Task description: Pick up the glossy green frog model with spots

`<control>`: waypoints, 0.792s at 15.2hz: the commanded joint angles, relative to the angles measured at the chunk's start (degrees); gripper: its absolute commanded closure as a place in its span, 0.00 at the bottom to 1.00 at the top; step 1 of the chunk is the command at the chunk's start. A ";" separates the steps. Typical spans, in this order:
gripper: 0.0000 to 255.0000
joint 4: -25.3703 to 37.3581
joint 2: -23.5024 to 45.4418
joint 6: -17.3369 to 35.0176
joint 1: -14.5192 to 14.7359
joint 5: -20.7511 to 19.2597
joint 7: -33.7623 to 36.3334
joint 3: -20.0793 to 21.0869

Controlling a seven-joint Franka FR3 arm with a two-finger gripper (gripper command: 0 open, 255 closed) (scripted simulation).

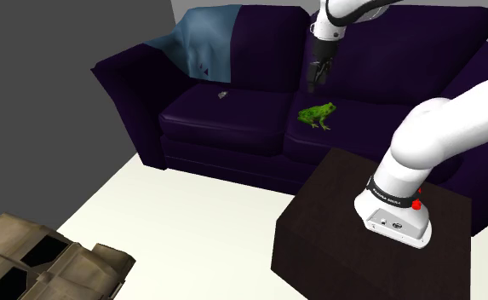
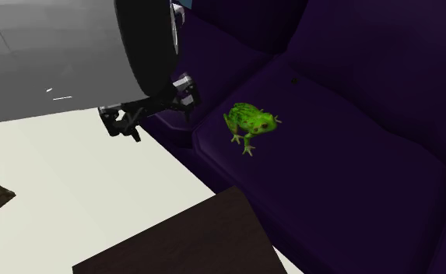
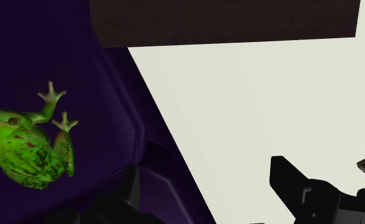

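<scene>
green spotted frog (image 1: 317, 113) just sitting on the dark purple sofa (image 1: 233, 111) cushion, fingers (image 3: 288, 180) spread wide with nothing between them, hanging in the air clear of it

Frog (image 1: 318, 114): glossy bright green, dark spots, pale toes; sofa (image 1: 233, 111) beneath it: deep purple, plain; throw (image 1: 203, 43) on the sofa's back: dusty blue; floor (image 1: 191, 222) beside the sofa: cream; stand (image 1: 335, 192): dark brown; fingers (image 3: 289, 181): black.
</scene>
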 commanded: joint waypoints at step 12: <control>0.00 -4.15 19.61 23.72 -5.87 -2.96 -3.71 -10.76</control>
